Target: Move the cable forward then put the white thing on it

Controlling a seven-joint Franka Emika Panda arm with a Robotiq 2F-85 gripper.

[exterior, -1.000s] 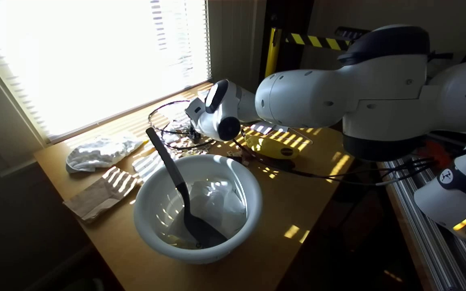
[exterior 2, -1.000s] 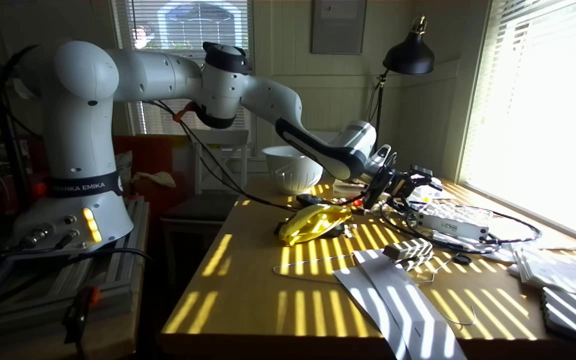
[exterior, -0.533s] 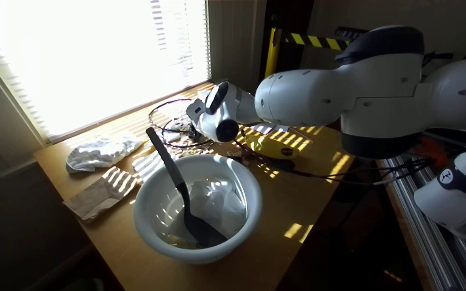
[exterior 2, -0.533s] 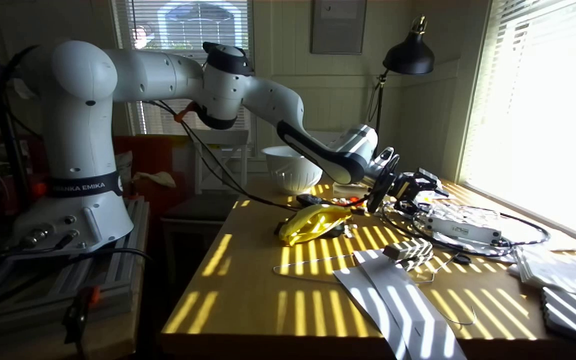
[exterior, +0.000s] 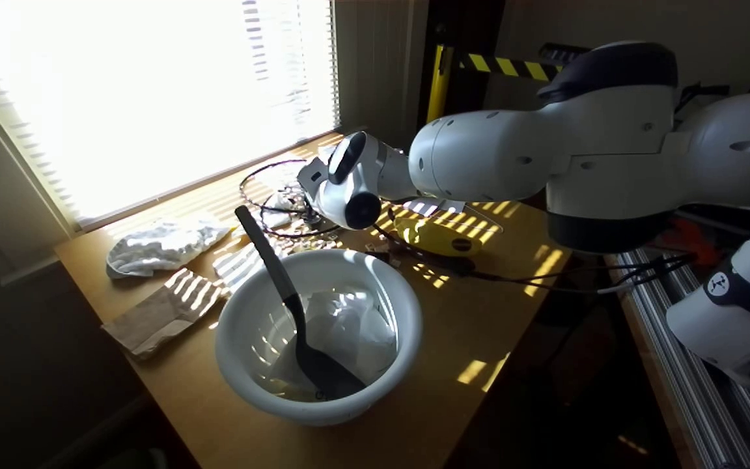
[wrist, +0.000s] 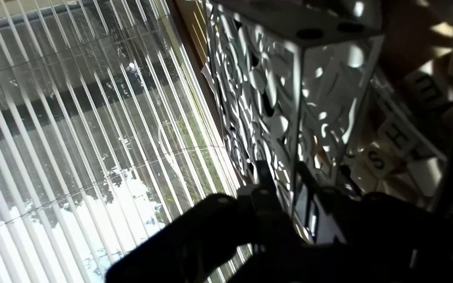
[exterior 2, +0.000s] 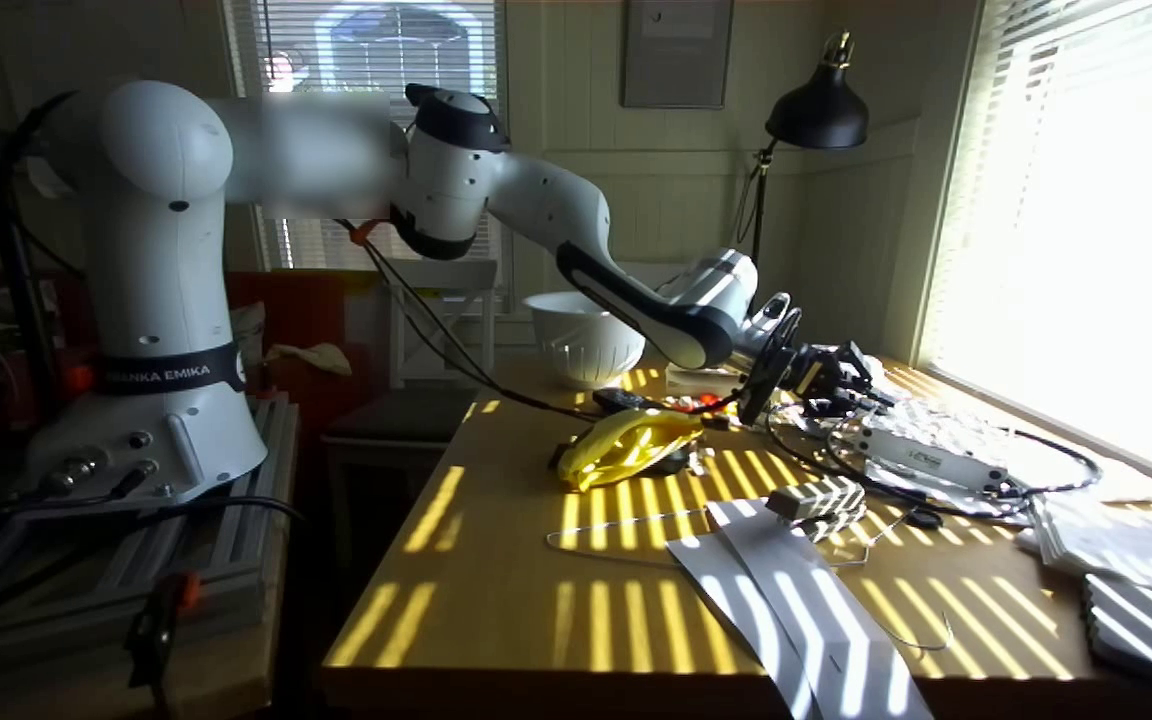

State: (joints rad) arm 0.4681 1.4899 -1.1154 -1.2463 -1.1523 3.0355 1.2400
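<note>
The white thing is a box-like piece with cut-out patterned sides (wrist: 246, 94). In an exterior view its smooth plate (exterior 2: 921, 457) tilts down to the right. My gripper (wrist: 284, 169) is at its near corner in the wrist view, with the jaws drawn close and the corner's thin edge in the narrow gap. Whether the pads press on it does not show. The black cable lies in loops on the table, under and around the white thing; its outer bend (exterior 2: 1094, 470) reaches toward the window side. The hand hides part of the loops in an exterior view.
Letter tiles (wrist: 380, 159) lie beside the white thing. A yellow bag (exterior 2: 626, 450) and paper strips (exterior 2: 786, 600) are nearer the table's front. A white bowl (exterior: 232, 352) holds a dark spatula (exterior: 271, 260). Window blinds (wrist: 92, 118) rise close by.
The gripper's jaws have narrowed a lot. The hand has shifted slightly. The white thing has moved a little toward the window and now tilts more, and the cable beside it has shifted slightly.
</note>
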